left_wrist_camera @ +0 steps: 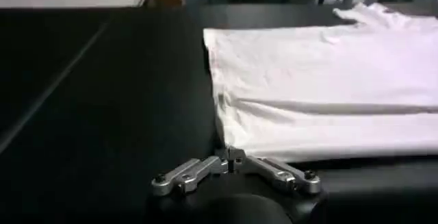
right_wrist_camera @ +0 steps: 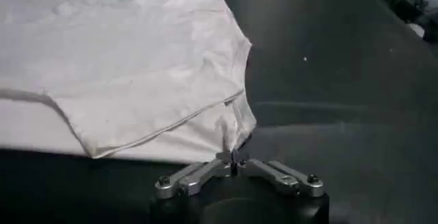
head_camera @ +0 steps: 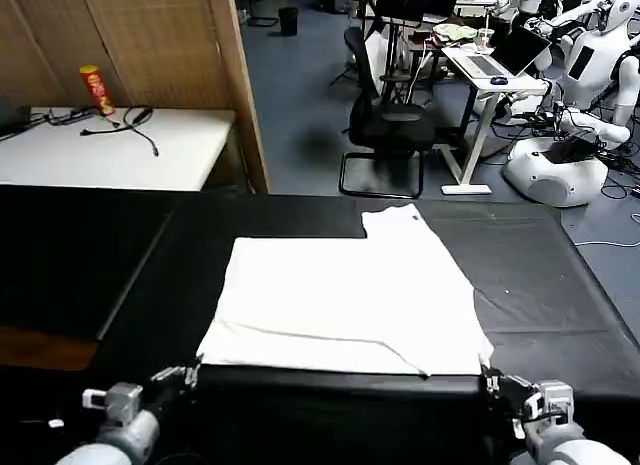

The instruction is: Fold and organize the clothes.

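The T-shirt [head_camera: 345,305] lies flat on the black table [head_camera: 540,285], partly folded into a rough rectangle, plain white side up; no print can be made out on the face that shows. One sleeve [head_camera: 395,222] sticks out past the far edge toward the room, and a long crease runs across the cloth near the front hem, where a folded layer overlaps another (how many layers lie underneath is hidden). In the right wrist view the shirt [right_wrist_camera: 130,75] shows a diagonal folded edge running from its right side down left to its near edge, and in the left wrist view the shirt [left_wrist_camera: 321,88] has a straight left side and a soft ridge along the front. The left gripper [head_camera: 187,375] sits at the near left corner of the shirt, and seen from its own wrist the left gripper [left_wrist_camera: 231,160] has its fingertips brought together right at the corner's edge, seemingly pinching the cloth. The right gripper [head_camera: 490,382] sits at the near right corner; the right gripper [right_wrist_camera: 233,162] likewise has its tips closed together on the corner's tip. Both arms are cut off at the head view's lower edge. Beyond the table stand a white bench [head_camera: 120,145] with a red can [head_camera: 96,89] and cables, and an office chair [head_camera: 390,135].
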Tool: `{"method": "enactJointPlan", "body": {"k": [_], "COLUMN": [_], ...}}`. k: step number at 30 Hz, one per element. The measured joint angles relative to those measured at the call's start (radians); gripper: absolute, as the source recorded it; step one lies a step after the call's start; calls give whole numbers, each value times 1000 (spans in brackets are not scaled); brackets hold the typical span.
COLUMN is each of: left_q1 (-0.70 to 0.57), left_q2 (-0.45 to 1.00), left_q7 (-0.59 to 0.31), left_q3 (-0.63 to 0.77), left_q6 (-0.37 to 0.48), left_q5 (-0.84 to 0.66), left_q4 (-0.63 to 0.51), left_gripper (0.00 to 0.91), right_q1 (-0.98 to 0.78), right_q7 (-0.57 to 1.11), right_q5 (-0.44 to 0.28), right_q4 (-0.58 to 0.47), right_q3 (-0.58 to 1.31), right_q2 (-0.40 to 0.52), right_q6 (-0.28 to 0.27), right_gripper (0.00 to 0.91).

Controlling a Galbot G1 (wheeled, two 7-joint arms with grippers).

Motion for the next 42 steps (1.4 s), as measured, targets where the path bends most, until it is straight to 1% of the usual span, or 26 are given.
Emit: {"method": "enactJointPlan", "body": {"k": [4, 6, 8, 11, 15, 17, 22, 25, 27, 30, 35, 38, 42], "left_q1": [22, 35, 36, -7, -156, -254, -516, -668, -766, -897, -1047, -1108, -1159], "left_q2": [-17, -25, -26, -15, 21, 43, 67, 59, 49, 27, -20, -41, -60], "left_q7": [-3, -1, 7, 15, 0, -14, -25, -8, 15, 43, 74, 85, 98], "left_q3": [-30, -49, -72, -84, -57, -31, 55, 123, 173, 235, 311, 341, 367], "left_q6": [101, 118, 111, 89, 74, 75, 83, 93, 91, 83, 81, 85, 88], "left_q5": [17, 16, -7, -50, -133, -175, -244, -239, -216, -179, -150, -143, -121], "left_q4": [-30, -50, -76, -83, -26, 30, 217, 348, 440, 573, 768, 847, 927], "left_gripper": [878, 878, 878, 878, 878, 878, 878, 878, 878, 878, 878, 878, 878], "right_q1": [-6, 11, 46, 162, 365, 475, 725, 858, 942, 1042, 1168, 1224, 1282], "right_q7": [-2, -7, -31, -60, -69, -66, -48, -47, -52, -61, -86, -90, -95], "right_q5": [39, 73, 76, 77, 60, 36, 22, 13, -8, -21, -33, -50, -76], "right_q4": [48, 56, 48, -14, -140, -213, -417, -552, -645, -768, -946, -1037, -1144], "right_q3": [32, 50, 53, 28, -49, -102, -249, -338, -393, -451, -519, -543, -552], "right_q2": [-7, -17, -29, -58, -96, -103, -91, -63, -34, 6, 63, 93, 134], "right_q6": [-2, 28, 69, 116, 150, 162, 176, 175, 175, 173, 169, 170, 172], "right_gripper": [878, 878, 878, 878, 878, 878, 878, 878, 878, 878, 878, 878, 878]}}
